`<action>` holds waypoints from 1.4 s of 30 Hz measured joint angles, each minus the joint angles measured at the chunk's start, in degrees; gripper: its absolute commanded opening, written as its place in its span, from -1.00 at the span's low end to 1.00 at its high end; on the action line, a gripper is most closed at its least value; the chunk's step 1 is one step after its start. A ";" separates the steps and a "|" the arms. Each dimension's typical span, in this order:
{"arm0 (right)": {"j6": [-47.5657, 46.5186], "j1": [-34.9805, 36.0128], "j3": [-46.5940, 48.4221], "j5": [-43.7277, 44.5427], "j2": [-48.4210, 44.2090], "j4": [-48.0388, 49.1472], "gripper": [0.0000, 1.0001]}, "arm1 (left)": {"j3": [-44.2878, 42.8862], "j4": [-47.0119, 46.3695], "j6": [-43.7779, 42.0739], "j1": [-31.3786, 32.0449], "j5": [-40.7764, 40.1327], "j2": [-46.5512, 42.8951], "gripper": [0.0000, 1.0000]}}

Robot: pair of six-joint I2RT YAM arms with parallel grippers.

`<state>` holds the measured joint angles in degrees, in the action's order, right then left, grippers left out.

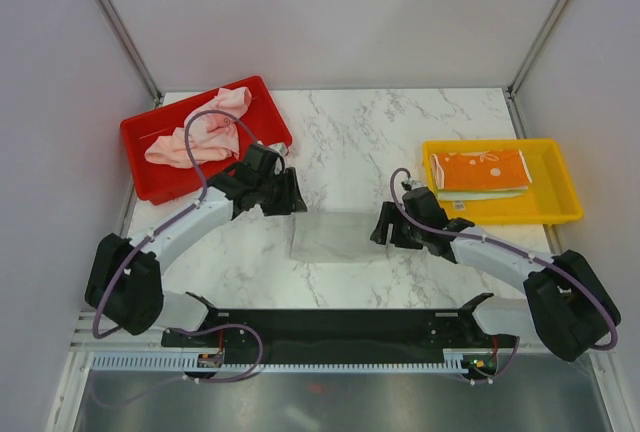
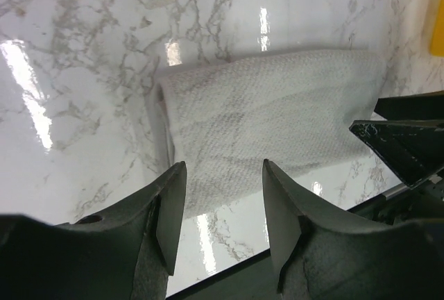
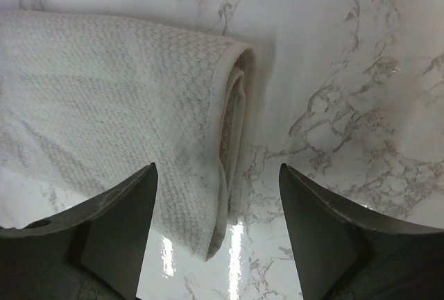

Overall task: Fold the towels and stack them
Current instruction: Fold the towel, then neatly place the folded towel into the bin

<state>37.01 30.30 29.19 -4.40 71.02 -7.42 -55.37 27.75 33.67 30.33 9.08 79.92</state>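
While the folded grey-white towel (image 1: 335, 237) lies on the counter (image 1: 400, 132) left of the yellow tray (image 1: 560, 207), the right end effector (image 3: 216, 203) nearer that tray and the left end effector (image 2: 223, 203) farther from it both stand released and empty. Pinching only the top layer could peel the fold open.

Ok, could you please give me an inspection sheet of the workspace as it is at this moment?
Surface: white marble table, shiny.
Job's things: grey-white towel folded at the centre; pink towels crumpled in the red tray; orange-print towel folded in the yellow tray.
Clutter: nothing seen.
Grippers: left tool and right tool open, one at each end of the grey-white towel, holding nothing.
Cables: purple cable along each arm; the left one loops over the red tray.
Surroundings: plain pale walls, metal corner posts.
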 measured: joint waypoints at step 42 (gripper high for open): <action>-32.96 -22.49 47.28 10.56 17.42 -35.17 -1.00 | 1.84 0.44 -0.09 -3.32 -0.11 -8.68 0.10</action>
<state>4.05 7.81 76.47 6.15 88.44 -42.59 -53.54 28.18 33.58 27.00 8.97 71.24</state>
